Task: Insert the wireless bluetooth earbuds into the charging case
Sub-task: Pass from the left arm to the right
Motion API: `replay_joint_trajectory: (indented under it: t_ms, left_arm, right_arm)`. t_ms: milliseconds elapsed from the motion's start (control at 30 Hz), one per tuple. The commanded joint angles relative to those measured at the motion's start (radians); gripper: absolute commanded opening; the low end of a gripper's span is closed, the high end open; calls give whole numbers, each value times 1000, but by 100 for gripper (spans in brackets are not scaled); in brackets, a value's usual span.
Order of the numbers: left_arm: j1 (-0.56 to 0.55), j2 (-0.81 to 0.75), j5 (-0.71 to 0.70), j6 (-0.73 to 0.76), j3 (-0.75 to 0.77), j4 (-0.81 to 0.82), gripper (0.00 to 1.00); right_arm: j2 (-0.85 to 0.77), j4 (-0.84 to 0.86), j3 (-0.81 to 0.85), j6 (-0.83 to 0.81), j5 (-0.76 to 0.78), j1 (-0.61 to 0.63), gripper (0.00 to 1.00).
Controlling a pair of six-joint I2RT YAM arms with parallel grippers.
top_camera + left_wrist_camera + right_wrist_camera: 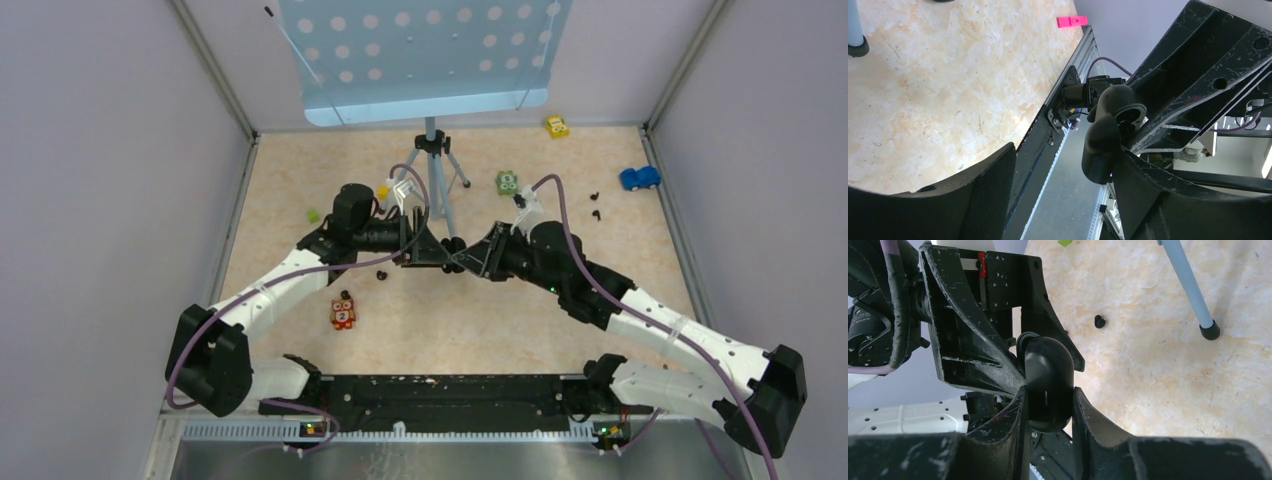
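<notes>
My right gripper (1048,412) is shut on the charging case (1048,375), a glossy black oval pinched between both fingers and held above the table. In the left wrist view the same case (1105,145) sits by the right-hand finger of my left gripper (1063,200), whose jaws stand wide apart; its lid looks partly raised. From above, the left gripper (432,252) and right gripper (463,260) meet tip to tip at mid-table. One tiny black earbud (1100,321) lies on the table, seen from above as a speck (380,275). Two more earbuds (597,205) lie at the right.
A tripod (435,165) carrying a pale blue perforated board (420,55) stands just behind the grippers; its foot (1209,331) is close. Scattered toys: a blue car (639,178), a green owl block (507,182), a yellow car (557,126), an orange owl block (343,312), a small green block (313,215).
</notes>
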Motion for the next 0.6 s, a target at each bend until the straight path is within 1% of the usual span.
replay_joint_trajectory:
  t_ms: [0, 133, 233, 300, 400, 467, 567]
  left_arm:
    - [-6, -19, 84, -16, 28, 98, 75]
    - [-7, -26, 113, -34, 29, 134, 83]
    - [-7, -29, 145, -46, 27, 169, 90]
    - [-8, -35, 188, -83, 15, 241, 95]
    - [-7, -45, 214, -148, -8, 350, 97]
    - [-7, -50, 190, -151, -4, 338, 98]
    - [-5, -51, 149, -133, 1, 275, 98]
  right_arm:
    - [-30, 9, -65, 15, 24, -29, 0]
    - [-86, 75, -157, 58, -78, -99, 0]
    - [-115, 81, -201, 71, -113, -144, 0]
    - [-123, 77, -213, 70, -129, -161, 0]
    - [-128, 95, -235, 75, -177, -191, 0]
    - [-138, 129, -258, 89, -229, -220, 0]
    - [-162, 253, -321, 121, -344, -271, 0]
